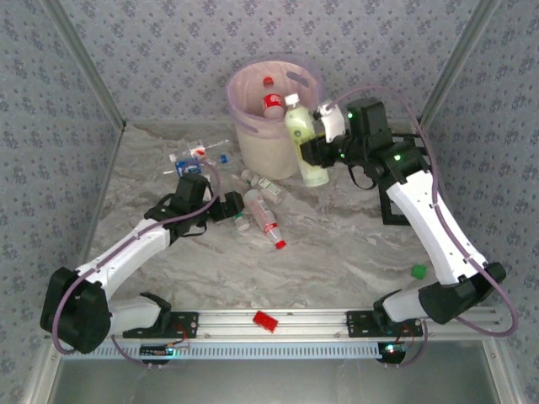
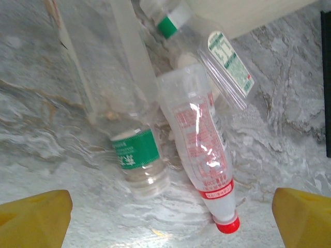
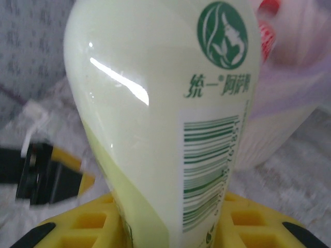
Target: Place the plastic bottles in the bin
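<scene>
While your right arm [image 1: 429, 219] reaches toward the bin [image 1: 253, 147], the right end effector [image 1: 315, 145] pinches a pale green bottle [image 1: 301, 126] upright beside its rim; your left arm [image 1: 135, 244] stretches low, the left end effector [image 1: 231, 209] spread over a red-capped bottle [image 2: 199, 150]

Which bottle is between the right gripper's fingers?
The big pale green bottle, white-capped, upright beside the bin; the others are smaller, on the table or in the bin.
</scene>
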Controlling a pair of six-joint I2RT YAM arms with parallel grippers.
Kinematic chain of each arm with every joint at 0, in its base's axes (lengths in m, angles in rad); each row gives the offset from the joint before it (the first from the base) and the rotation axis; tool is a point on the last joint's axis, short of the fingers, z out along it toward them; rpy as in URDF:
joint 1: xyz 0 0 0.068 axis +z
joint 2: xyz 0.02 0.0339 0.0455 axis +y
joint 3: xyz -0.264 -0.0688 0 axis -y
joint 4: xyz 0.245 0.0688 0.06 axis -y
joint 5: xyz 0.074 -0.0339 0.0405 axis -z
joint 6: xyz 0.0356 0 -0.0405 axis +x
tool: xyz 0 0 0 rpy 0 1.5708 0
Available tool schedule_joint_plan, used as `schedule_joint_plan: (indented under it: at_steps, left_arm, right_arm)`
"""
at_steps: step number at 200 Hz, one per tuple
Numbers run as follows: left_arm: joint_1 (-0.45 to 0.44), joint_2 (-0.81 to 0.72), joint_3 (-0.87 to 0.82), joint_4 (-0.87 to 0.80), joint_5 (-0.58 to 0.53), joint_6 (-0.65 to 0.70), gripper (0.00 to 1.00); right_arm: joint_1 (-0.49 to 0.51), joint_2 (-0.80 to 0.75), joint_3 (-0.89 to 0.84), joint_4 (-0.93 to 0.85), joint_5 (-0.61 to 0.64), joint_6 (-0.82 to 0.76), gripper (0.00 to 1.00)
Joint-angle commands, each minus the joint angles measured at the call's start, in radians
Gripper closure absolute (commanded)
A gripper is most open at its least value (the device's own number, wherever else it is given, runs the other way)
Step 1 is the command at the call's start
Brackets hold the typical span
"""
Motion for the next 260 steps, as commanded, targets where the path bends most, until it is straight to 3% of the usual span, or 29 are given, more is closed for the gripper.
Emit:
schedule_joint_plan:
  at_steps: [1, 39, 78, 145, 210, 237, 260]
  left_arm:
    - [-0.039, 0.019, -0.014, 0.080, -0.007, -0.061, 0.01]
    - [-0.089, 0.045, -0.030, 0.097, -0.015, -0.086, 0.01]
    - [-0.119, 0.057, -0.032, 0.110, -0.031, -0.103, 0.01]
    - [-0.129, 0.034, -0.037, 0.086, -0.054, -0.097, 0.01]
    - [-0.130, 0.002, -0.056, 0.058, -0.088, -0.092, 0.01]
    - [-0.129, 0.020, -0.054, 0.060, -0.081, -0.089, 0.01]
    - [-0.129, 0.029, -0.044, 0.053, -0.080, -0.083, 0.01]
  right_arm:
    - [-0.034, 0.036, 0.062, 0.195, 0.011, 0.021, 0.80]
    - [-0.072, 0.157, 0.186, 0.373, 0.024, 0.057, 0.80]
    - [-0.081, 0.346, 0.371, 0.446, 0.046, 0.052, 0.79]
    - [-0.037, 0.754, 0.861, 0.196, 0.177, 0.004, 0.79]
    - [0.005, 0.917, 0.977, 0.015, 0.225, -0.025, 0.78]
    - [0.024, 0.946, 0.977, -0.037, 0.264, -0.040, 0.71]
    - [0.025, 0.964, 0.977, -0.066, 0.274, -0.042, 0.47]
